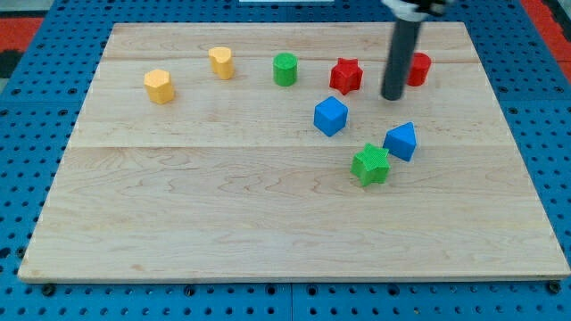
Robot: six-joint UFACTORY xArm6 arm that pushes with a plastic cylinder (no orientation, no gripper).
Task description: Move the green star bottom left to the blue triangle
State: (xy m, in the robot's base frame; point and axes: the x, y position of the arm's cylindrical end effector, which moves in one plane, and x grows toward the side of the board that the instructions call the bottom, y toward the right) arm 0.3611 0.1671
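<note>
My tip point(393, 96) has no pincer and holds nothing, parked well behind the green star point(370, 165), which already sits just bottom-left of the blue triangle point(401, 141).

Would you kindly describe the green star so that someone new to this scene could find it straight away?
Start at the wooden board and look right of its centre, where three blocks cluster in front of my tip. The green star is the lowest of them, just below and left of the blue triangle, nearly touching it. Its points and ridged sides separate it from the round green cylinder near the view's top.
</note>
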